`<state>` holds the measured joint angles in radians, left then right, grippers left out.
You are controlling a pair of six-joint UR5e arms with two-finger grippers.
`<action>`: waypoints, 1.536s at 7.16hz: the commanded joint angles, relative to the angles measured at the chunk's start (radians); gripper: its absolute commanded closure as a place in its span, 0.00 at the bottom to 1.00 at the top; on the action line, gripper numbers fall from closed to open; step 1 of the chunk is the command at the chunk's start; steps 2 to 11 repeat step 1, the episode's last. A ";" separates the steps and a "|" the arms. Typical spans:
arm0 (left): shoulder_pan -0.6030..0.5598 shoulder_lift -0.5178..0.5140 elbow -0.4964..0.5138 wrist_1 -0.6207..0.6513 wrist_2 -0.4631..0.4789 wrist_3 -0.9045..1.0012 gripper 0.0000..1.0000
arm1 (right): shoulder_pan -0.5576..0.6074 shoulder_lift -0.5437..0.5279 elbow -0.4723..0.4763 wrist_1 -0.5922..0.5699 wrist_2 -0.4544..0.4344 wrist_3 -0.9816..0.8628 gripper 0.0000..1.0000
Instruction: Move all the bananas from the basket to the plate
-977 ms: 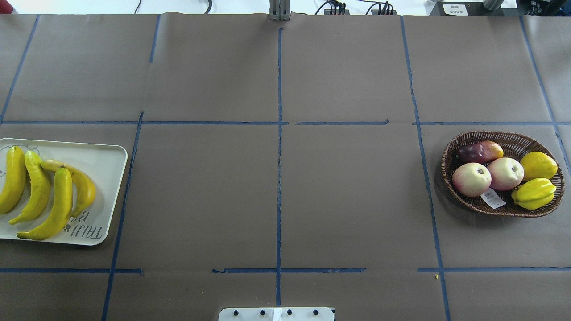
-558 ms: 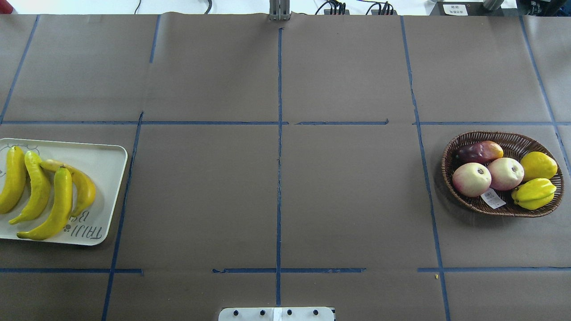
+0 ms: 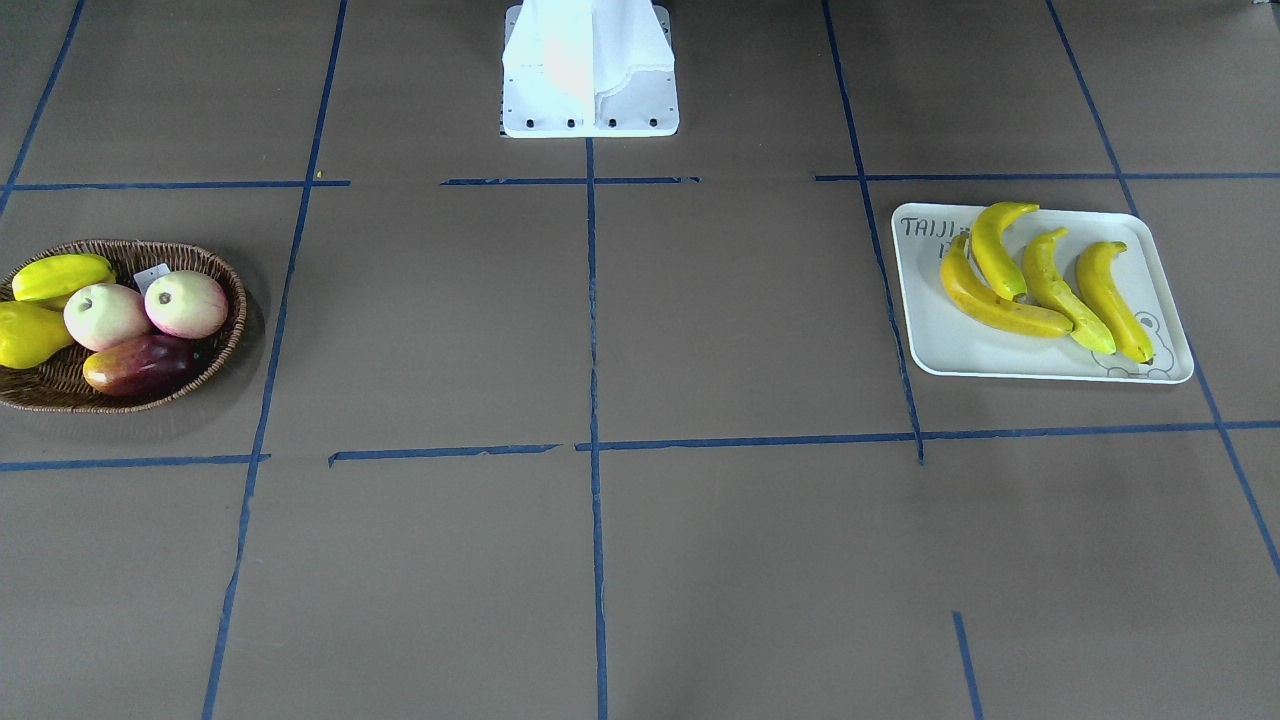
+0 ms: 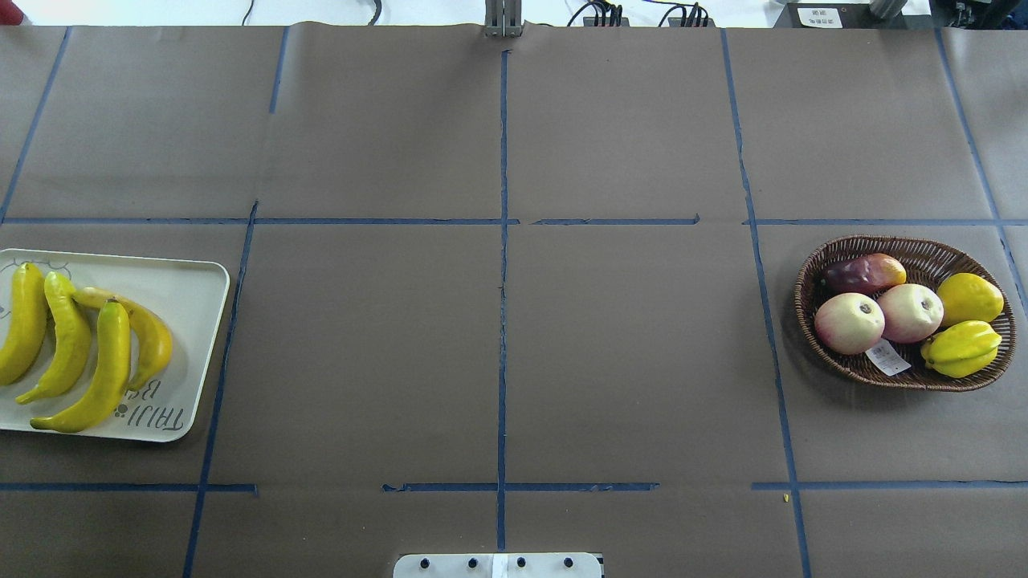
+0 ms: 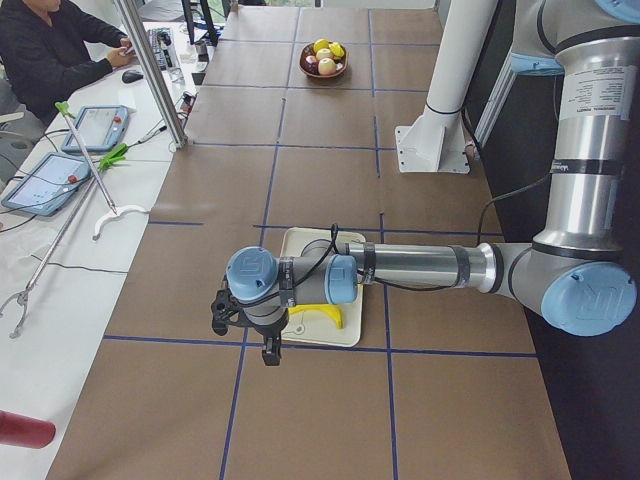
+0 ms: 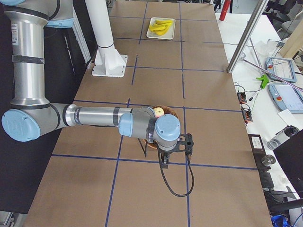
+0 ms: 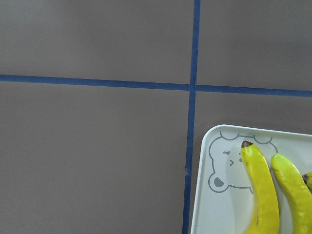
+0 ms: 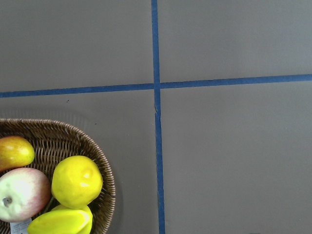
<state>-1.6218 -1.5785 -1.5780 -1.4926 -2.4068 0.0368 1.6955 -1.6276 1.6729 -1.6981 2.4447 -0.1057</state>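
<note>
Several yellow bananas [image 4: 100, 369] lie side by side on the white plate [image 4: 189, 297] at the table's left edge; the front-facing view shows the same bananas [image 3: 1050, 285] on the plate [image 3: 940, 350]. The brown wicker basket [image 4: 903, 377] at the right holds no banana that I can see. My left gripper [image 5: 268, 352] hangs over the plate's outer end, and its wrist view shows a banana [image 7: 261, 195] beside the bear print. My right gripper [image 6: 163, 161] hovers at the basket's outer side. Both grippers show only in the side views, and both are open.
Two pink-white apples [image 4: 850, 323], a dark red mango [image 4: 863, 273], a lemon [image 4: 970, 299] and a yellow star fruit [image 4: 961, 347] fill the basket. The robot's white base [image 3: 590, 70] stands at the table's middle edge. A seated person [image 5: 50, 50] and tablets are beside the table.
</note>
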 commanded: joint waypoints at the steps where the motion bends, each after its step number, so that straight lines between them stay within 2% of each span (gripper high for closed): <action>1: 0.000 0.000 0.000 0.000 0.000 0.000 0.00 | 0.000 0.002 -0.001 0.000 -0.001 0.001 0.00; 11: 0.000 0.000 0.000 0.000 0.000 0.000 0.00 | 0.000 0.002 -0.001 0.000 -0.001 0.001 0.00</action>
